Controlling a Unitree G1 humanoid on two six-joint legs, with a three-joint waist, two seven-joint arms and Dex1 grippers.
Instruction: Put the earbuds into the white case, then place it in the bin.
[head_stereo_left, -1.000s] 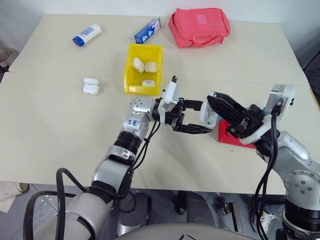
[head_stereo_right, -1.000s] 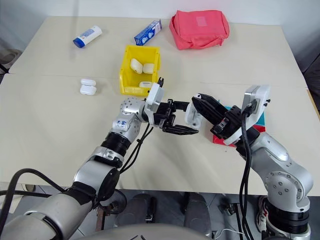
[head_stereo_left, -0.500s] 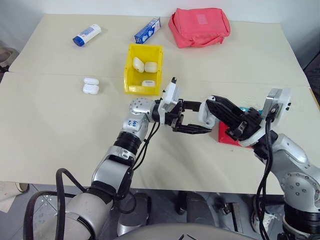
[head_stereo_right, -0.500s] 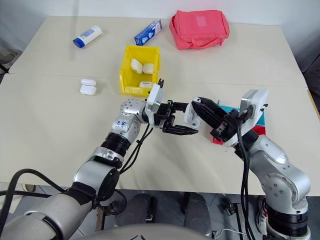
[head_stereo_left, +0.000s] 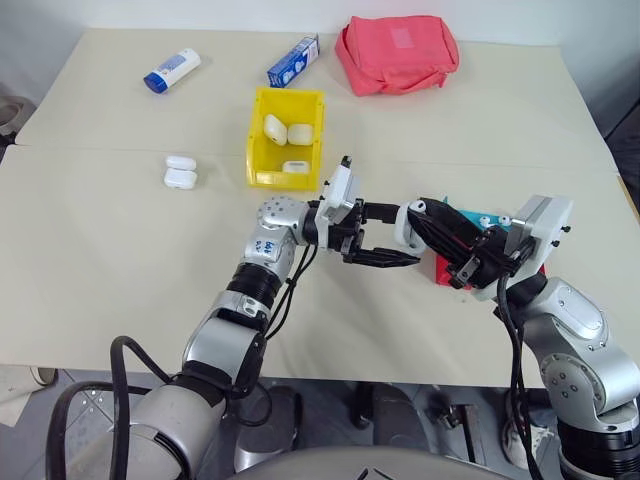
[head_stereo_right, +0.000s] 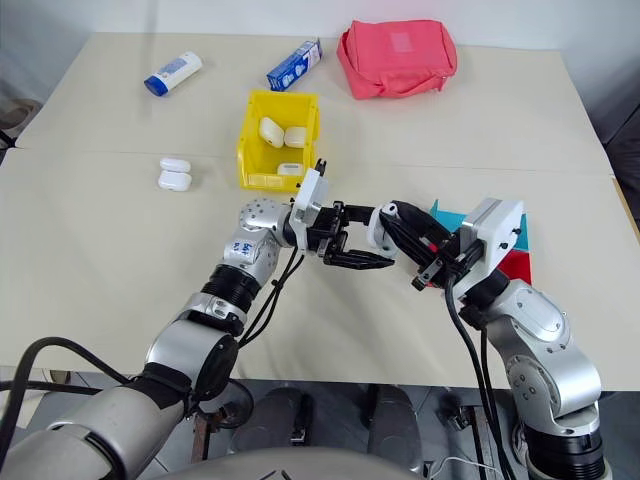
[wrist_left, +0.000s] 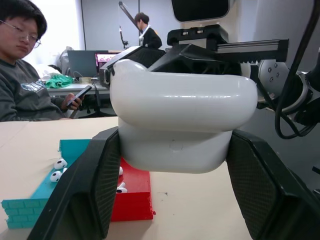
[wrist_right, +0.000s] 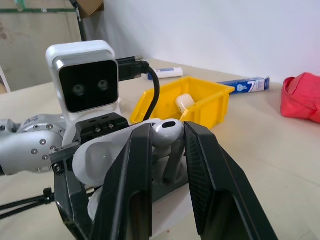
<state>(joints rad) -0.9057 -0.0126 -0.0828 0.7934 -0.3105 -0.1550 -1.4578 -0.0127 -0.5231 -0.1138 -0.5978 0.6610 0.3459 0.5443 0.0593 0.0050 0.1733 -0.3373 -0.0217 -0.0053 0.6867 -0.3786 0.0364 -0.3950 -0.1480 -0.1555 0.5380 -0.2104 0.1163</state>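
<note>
My left gripper (head_stereo_left: 398, 240) is shut on the white case (head_stereo_left: 405, 224), held above the table's middle with its lid open. In the left wrist view the case (wrist_left: 182, 120) sits between the two fingers (wrist_left: 95, 190). My right gripper (wrist_right: 167, 129) is shut on one earbud (wrist_right: 166, 133), with its tips right over the open case (wrist_right: 102, 155). More earbuds (wrist_left: 59, 165) lie on the red and teal tray (wrist_left: 75, 150). The yellow bin (head_stereo_left: 262, 140) stands behind the left gripper and holds three white cases.
One open white case lies left of the bin. At the back are a white tube with a blue cap (head_stereo_left: 172, 70), a blue box (head_stereo_left: 294, 60) and a red pouch (head_stereo_left: 397, 52). A person (wrist_left: 25, 75) sits beyond the table.
My right wrist has rolled and sunk a little, bringing its fingertips closer over the case. The left gripper has held the case still.
</note>
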